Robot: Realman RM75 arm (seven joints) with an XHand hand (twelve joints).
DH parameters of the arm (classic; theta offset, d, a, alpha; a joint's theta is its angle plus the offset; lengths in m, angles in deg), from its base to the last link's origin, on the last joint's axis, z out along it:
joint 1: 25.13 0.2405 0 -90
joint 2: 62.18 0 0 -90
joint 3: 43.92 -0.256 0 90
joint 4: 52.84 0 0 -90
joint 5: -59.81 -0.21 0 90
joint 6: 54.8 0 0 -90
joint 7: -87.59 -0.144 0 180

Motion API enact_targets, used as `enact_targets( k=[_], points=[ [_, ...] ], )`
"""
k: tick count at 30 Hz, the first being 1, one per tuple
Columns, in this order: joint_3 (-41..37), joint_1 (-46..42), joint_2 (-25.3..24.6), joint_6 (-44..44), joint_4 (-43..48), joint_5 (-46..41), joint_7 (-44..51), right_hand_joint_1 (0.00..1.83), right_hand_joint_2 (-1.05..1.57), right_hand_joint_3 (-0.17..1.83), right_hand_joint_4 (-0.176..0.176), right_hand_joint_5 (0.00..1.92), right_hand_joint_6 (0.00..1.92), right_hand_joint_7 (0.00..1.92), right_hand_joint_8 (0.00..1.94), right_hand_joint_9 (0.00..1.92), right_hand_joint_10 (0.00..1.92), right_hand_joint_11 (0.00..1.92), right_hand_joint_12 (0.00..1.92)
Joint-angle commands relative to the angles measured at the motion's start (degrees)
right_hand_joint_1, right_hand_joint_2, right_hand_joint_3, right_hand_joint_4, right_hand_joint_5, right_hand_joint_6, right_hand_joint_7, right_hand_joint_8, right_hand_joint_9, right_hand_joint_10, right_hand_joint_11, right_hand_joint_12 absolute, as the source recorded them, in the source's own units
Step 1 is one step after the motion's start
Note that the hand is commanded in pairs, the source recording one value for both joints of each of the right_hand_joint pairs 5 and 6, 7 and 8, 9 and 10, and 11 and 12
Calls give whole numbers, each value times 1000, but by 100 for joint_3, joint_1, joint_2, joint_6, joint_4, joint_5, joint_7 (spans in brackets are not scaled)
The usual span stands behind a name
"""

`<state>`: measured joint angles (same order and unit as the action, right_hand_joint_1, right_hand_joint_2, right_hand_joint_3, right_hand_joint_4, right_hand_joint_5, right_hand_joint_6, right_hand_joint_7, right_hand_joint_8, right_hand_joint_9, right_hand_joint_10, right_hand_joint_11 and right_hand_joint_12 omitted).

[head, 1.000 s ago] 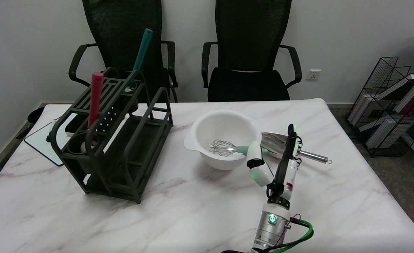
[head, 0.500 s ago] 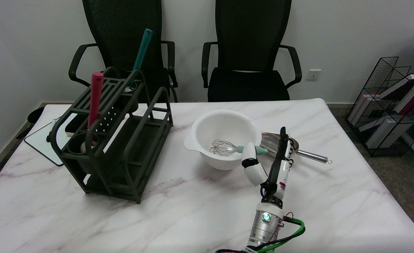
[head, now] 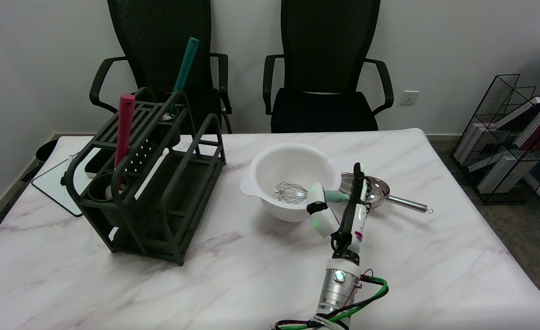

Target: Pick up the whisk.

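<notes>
Beside the white bowl, a robot hand brackets a whisk handle

On the marble worktop (head: 233,275), the whisk (head: 297,193) lies with its wire head inside the white bowl (head: 292,183) and its teal handle over the rim. At that handle the right hand (head: 338,206) stands spread, thumb on one side, fingers on the other. Whether it touches the handle cannot be told.

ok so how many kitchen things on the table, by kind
wire whisk with mint green handle, in the bowl: 1
white plastic mixing bowl: 1
shiny steel scoop: 1
dark green metal rack: 1
upright utensil handles in the rack, pink and teal: 2
white cutting board by the rack: 1
total: at least 7
</notes>
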<state>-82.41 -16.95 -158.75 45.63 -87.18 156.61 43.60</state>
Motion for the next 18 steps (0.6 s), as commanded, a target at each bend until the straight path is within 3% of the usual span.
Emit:
enact_targets(
  k=[1, 18],
  points=[
    [36, 182, -26, -333, 79, -15, -48, 649, 665, 897, 0, 0, 0, 0, 0, 0, 0, 0, 0],
    [28, 350, 110, -362, 20, -10, -48, 652, 705, 875, 0, 0, 0, 0, 0, 0, 0, 0, 0]
  ],
)
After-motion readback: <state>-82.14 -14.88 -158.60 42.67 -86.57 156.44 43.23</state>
